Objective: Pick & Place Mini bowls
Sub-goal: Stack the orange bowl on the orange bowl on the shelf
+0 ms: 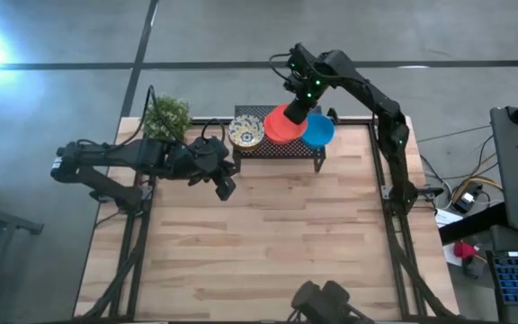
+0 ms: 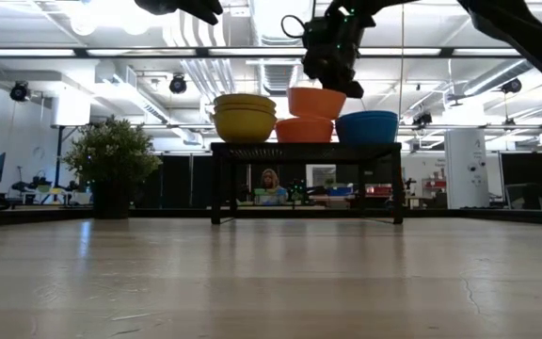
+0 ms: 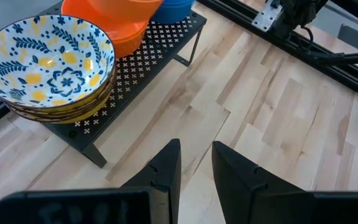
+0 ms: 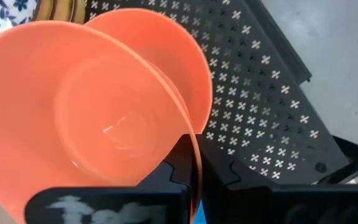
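On the black mesh rack (image 1: 281, 148) at the table's far edge stand a stack of patterned cream bowls (image 1: 245, 133), an orange bowl (image 2: 305, 130) and a blue bowl (image 1: 318, 131). My right gripper (image 4: 199, 163) is shut on a second orange bowl (image 4: 86, 118), right over the orange one on the rack. My left gripper (image 3: 196, 163) hangs open over the bare table, left of the rack and nearer than it, with nothing between its fingers. My right gripper pinches the orange bowl's rim (image 4: 193, 146) on the side toward the blue bowl, one finger inside the bowl and one outside. The fingers come steeply from above. The bowl sits mouth up, close over the lower orange bowl; whether the two touch I cannot tell.
A green potted plant (image 1: 166, 117) stands at the far left corner beside the rack. The wooden table (image 1: 268, 243) lies bare in front of the rack. Metal frame rails (image 1: 394, 225) run along the right edge.
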`<act>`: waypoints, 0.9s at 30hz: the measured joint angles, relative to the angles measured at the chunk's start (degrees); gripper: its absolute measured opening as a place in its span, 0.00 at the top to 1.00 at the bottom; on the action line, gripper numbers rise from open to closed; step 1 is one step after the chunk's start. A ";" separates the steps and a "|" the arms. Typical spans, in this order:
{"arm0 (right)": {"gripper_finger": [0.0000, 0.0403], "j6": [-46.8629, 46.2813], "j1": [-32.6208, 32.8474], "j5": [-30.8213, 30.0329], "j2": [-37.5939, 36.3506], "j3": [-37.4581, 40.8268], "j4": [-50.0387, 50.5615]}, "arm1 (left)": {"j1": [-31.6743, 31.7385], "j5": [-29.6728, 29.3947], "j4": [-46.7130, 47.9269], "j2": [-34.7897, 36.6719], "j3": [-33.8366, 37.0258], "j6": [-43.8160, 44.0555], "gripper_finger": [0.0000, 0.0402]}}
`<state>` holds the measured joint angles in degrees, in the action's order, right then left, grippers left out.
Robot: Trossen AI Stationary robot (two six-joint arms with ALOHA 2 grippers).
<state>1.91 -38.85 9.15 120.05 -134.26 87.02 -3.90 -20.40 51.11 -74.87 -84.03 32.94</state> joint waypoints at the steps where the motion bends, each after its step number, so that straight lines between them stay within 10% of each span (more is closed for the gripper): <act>1: 0.98 0.00 0.00 -0.07 0.09 -0.09 -0.23 | 0.00 0.00 0.02 0.00 0.00 -0.01 0.79; 27: 0.98 -1.04 0.07 -0.33 0.04 1.70 -6.80 | 0.02 0.00 0.00 0.00 0.04 0.05 0.79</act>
<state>0.88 -38.79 8.82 120.09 -132.56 80.22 -3.88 -20.40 51.11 -74.87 -83.99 32.99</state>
